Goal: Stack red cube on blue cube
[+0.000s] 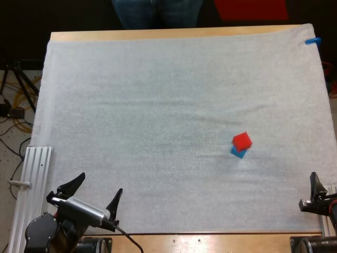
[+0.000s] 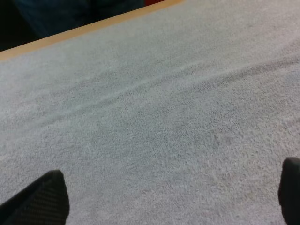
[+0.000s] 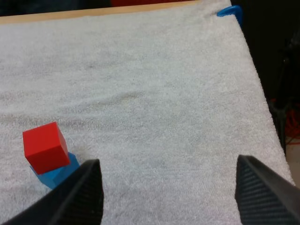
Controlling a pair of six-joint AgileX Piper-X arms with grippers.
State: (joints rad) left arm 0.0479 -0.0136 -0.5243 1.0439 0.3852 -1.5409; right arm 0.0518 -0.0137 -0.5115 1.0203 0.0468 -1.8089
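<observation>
Cubes first: the red cube (image 1: 242, 140) sits on top of the blue cube (image 1: 238, 153), so the stack looks made. The red one is turned a little against the blue one and seems to hang over one side of it, with a blue corner peeking out beneath. The pair stands on the white mat (image 1: 158, 105), alone.

What could spoil it from here, I'd say, is that crooked seat. A nudge to the mat, a jolt through the worktop (image 1: 158, 34), or an arm swinging back past the blue cube could tip the red one off, since it does not rest square. The soft mat under the blue cube may make the stack a touch wobbly too.

The right hand (image 3: 168, 164) is well apart from the blue cube, on the near right of it, fingers spread wide and gripping nothing. The left hand (image 1: 100, 184) is farther off, well to the near left of the blue cube, also wide open and empty, touching only air above bare mat. A person's legs (image 1: 155, 13) show beyond the worktop's far side, well away from the blue cube.
</observation>
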